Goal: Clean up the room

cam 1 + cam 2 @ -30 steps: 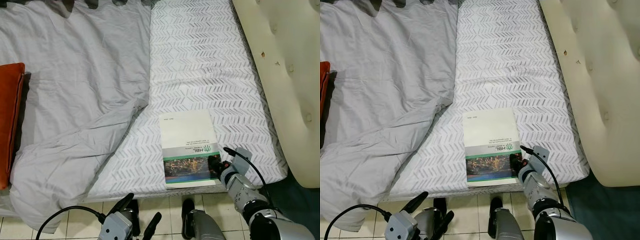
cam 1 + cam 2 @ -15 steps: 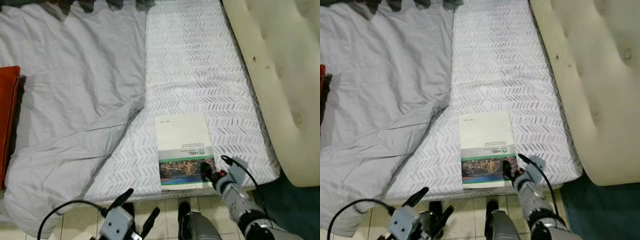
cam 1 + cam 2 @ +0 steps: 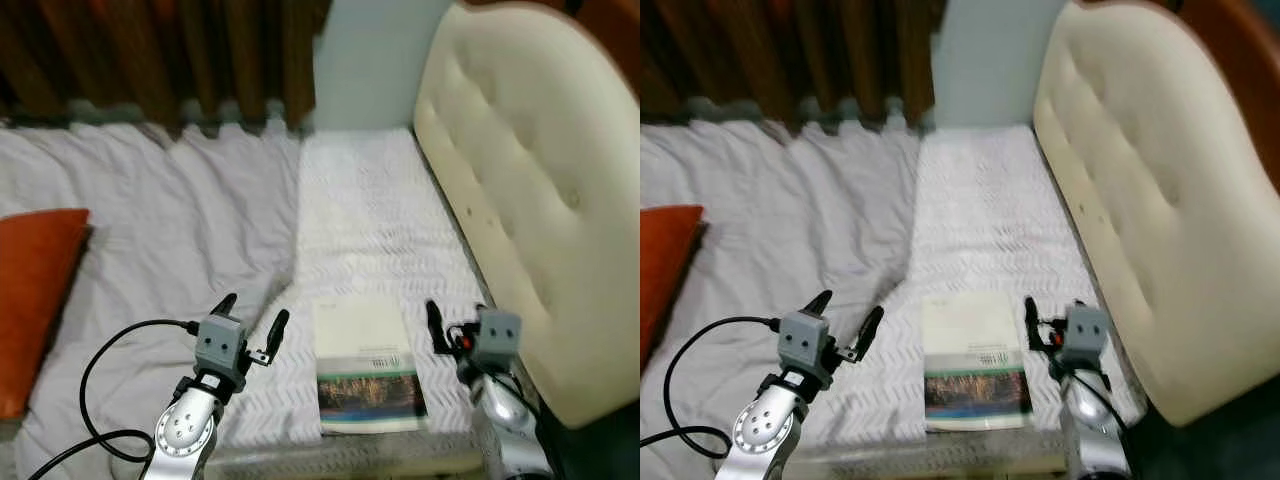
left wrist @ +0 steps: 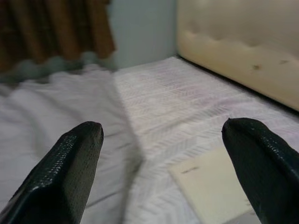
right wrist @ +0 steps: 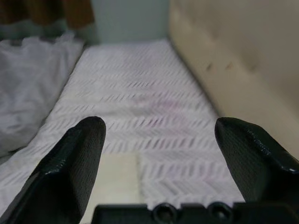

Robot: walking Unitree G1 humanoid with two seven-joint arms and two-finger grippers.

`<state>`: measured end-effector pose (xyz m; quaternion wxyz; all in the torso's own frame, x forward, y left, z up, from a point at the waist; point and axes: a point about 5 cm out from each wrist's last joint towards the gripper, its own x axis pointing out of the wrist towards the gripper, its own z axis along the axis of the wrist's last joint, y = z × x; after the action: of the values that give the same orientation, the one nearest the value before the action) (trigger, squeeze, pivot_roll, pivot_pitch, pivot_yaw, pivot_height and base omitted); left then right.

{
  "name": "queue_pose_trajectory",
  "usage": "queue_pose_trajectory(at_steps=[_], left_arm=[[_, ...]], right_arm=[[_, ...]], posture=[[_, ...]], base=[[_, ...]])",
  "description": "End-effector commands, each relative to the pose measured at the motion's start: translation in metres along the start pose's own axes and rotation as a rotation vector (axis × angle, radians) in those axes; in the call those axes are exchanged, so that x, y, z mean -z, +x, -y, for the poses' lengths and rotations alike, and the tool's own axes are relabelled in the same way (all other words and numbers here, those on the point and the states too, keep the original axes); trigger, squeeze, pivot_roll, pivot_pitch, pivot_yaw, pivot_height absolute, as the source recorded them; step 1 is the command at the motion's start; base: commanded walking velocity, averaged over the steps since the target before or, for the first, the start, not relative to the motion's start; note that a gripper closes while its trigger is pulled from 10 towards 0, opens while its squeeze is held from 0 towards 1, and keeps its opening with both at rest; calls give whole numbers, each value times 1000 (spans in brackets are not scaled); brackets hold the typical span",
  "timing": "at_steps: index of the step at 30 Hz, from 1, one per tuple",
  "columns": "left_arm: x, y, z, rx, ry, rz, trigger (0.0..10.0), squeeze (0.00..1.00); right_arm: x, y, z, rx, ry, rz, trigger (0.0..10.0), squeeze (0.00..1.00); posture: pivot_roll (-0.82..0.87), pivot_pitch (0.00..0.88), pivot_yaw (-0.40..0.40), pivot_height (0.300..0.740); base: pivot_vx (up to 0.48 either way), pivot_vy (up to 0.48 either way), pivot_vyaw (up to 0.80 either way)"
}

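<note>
A bed with white chevron-patterned sheet (image 3: 370, 200) carries a crumpled grey duvet (image 3: 170, 230) at 9 o'clock, an orange pillow (image 3: 35, 290) beyond it, and a cream-covered booklet (image 3: 365, 365) at 6 o'clock.

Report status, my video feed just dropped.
Left gripper open, raised left of booklet. Right gripper open, just right of it, not touching. Booklet flat on bed's near edge. Nothing blocking.

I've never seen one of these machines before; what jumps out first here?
Two black claws, left claw and right claw, hover open over a bed. Between them a booklet lies flat on the patterned sheet. An orange pillow sits on the grey duvet at the robot's far left.
</note>
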<state>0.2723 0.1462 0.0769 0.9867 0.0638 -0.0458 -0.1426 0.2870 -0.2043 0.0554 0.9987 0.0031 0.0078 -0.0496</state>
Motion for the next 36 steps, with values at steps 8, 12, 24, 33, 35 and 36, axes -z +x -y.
queue_pose_trajectory(at_steps=[8,12,24,33,35,36], left_arm=[[0,11,-4,-92,-109,-62,10000,0],[0,17,2,-75,-134,-72,10000,0],[2,21,12,-43,-149,-97,10000,0],[9,17,10,-27,-181,-127,10000,0],[12,16,7,-38,-185,-139,10000,0],[18,13,2,-69,-204,-166,10000,0]], right_arm=[[20,-29,22,106,2,-98,10000,0],[13,-18,10,66,9,-83,10000,0],[14,-17,8,23,18,-118,10000,0],[16,-17,10,10,29,-143,10000,0],[17,-17,9,9,30,-143,10000,0],[17,-19,9,0,21,-135,10000,0]], posture=[[-20,0,-17,740],[-30,0,-9,740],[-40,0,-20,740],[-31,0,-33,740],[-30,0,-33,740],[-28,0,-34,740]], base=[[0,0,0],[0,70,0],[0,464,0],[0,466,0],[0,480,0],[0,480,0]])
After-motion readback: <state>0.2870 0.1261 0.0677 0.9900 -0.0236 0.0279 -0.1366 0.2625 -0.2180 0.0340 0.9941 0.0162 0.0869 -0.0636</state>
